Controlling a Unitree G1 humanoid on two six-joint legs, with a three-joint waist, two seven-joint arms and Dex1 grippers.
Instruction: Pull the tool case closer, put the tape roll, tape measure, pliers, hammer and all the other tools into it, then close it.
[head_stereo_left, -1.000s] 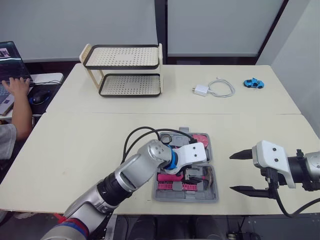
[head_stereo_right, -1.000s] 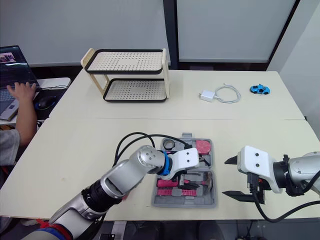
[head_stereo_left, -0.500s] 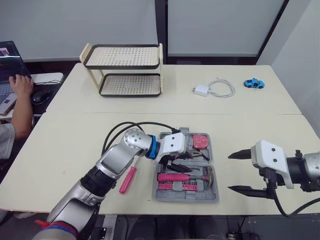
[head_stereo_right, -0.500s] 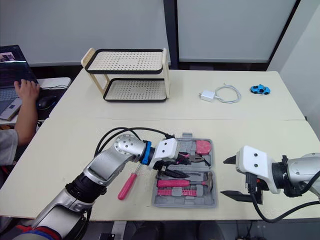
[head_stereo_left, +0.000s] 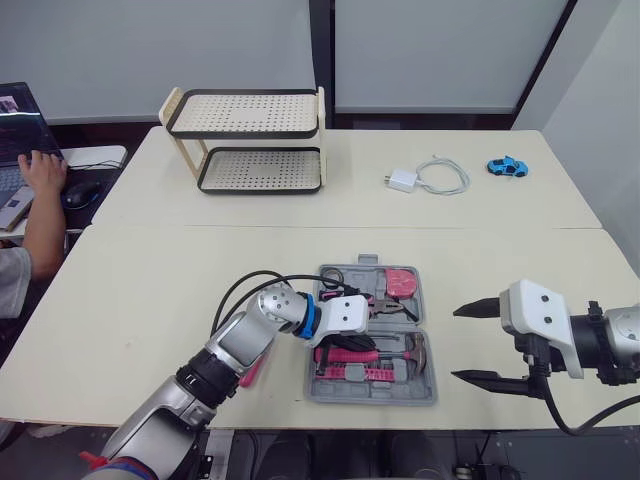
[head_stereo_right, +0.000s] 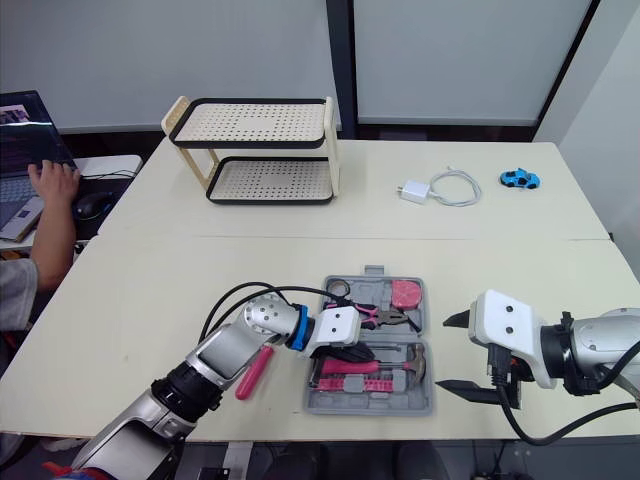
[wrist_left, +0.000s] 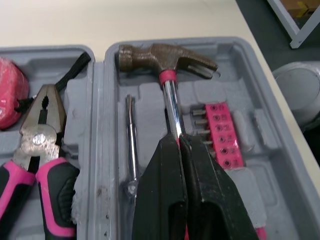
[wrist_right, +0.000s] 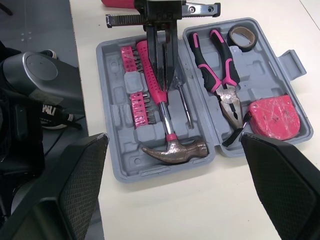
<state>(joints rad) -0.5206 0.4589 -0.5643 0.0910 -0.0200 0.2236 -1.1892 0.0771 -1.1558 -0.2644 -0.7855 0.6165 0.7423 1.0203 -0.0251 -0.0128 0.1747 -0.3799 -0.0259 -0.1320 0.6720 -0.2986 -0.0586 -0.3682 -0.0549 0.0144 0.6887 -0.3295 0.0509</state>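
With the hammer (wrist_left: 167, 57) lying in the case (head_stereo_left: 370, 398), the left hand (wrist_left: 179, 140), fingers together over its handle, should next fetch the screwdriver (head_stereo_right: 250, 373) from the counter (head_stereo_left: 150, 300), while the right hand (head_stereo_left: 456, 344) hovers spread apart.

Tool case (wrist_right: 125, 172) sits at near table edge, centre: far half holds tape roll (wrist_right: 241, 37), pliers (wrist_right: 220, 75), tape measure (wrist_right: 272, 117) left to right; near half holds hammer (wrist_left: 167, 57), head to the right, bit strip (wrist_left: 220, 132) in front of it, left gripper (wrist_left: 179, 140) over hammer handle. Screwdriver (head_stereo_right: 250, 375) on table just left of case, right gripper (head_stereo_left: 455, 343) apart on case's right. Behind: rack (head_stereo_left: 250, 140) far left, charger (head_stereo_left: 402, 181) and toy car (head_stereo_left: 507, 166) far right.
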